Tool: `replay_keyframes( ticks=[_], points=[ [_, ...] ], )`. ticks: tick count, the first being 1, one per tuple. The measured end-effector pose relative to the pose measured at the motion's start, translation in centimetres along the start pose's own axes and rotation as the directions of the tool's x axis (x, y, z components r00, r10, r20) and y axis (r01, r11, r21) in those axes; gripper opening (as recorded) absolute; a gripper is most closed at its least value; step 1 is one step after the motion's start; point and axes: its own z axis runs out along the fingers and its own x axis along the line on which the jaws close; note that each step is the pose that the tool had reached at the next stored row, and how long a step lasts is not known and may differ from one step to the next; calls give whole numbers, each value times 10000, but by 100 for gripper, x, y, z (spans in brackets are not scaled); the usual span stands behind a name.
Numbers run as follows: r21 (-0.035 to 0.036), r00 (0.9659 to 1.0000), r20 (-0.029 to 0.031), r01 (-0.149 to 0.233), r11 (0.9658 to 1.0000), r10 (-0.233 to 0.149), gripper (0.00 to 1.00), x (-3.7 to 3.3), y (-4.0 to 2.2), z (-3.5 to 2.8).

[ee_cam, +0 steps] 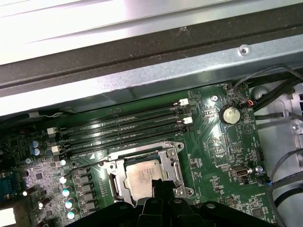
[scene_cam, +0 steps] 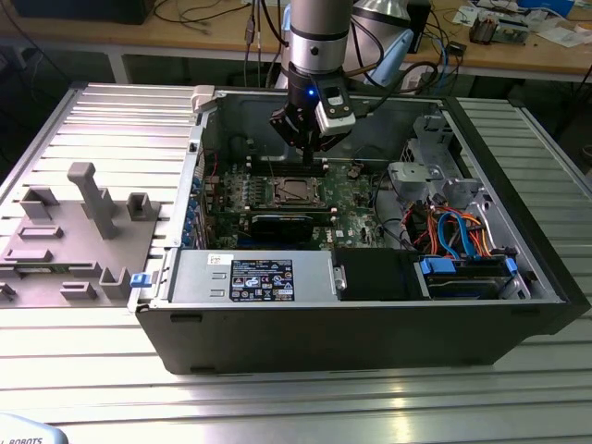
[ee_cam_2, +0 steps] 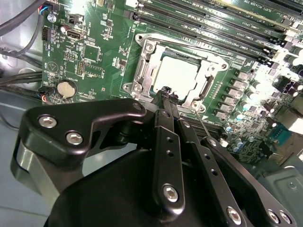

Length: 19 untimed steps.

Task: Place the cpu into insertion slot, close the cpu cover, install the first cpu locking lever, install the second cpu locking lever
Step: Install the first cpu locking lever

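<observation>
The cpu [ee_cam_2: 175, 75] [ee_cam: 144, 177] lies flat in the insertion slot [scene_cam: 294, 191] of the green motherboard [ee_cam_2: 94, 52]. The silvery cpu cover [ee_cam_2: 142, 71] [ee_cam: 173, 165] is down around it, its window framing the chip's pale face. One thin metal locking lever [ee_cam_2: 204, 126] runs along one side of the socket, and another lever [ee_cam: 90, 164] sticks out on the other side. My gripper [ee_cam_2: 167, 93] [scene_cam: 305, 143] hovers just above the socket's edge. Its two black fingers are pressed together and hold nothing.
Long black memory slots [ee_cam: 123, 125] run beside the socket, and a coin battery [ee_cam_2: 66, 88] sits nearby. The open case has a grey wall [scene_cam: 370, 120] behind the board, cables and a drive cage [scene_cam: 453, 231] on the exterior view's right, and a grey fixture [scene_cam: 83, 231] outside on its left.
</observation>
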Motion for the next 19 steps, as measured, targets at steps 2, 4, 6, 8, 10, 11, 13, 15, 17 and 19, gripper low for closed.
replay_keyframes(
  ticks=[2, 4, 6, 8, 10, 11, 13, 15, 17, 19],
  points=[
    [-1, 10000, 0, 26, 10000, -26, 11, 0, 0, 0],
    [-2, 10000, 0, 53, 10000, -53, 11, 0, 0, 0],
    [-2, 10000, -1, 77, 10000, -77, 11, 0, 0, 0],
    [-3, 9999, -1, 103, 9999, -103, 11, 0, 0, 0],
    [-3, 9999, -1, 130, 9999, -130, 11, 0, 0, 0],
    [-4, 9999, 0, 142, 9999, -142, 11, 0, 0, 0],
    [-5, 9999, -1, 168, 9999, -168, 11, 0, 0, 0],
    [-5, 9998, -1, 209, 9998, -209, 11, 0, 0, 0],
    [-6, 9997, -1, 233, 9997, -233, 11, 0, 0, 0],
    [-8, 9997, -1, 259, 9997, -259, 11, 0, 0, 0]
  ],
)
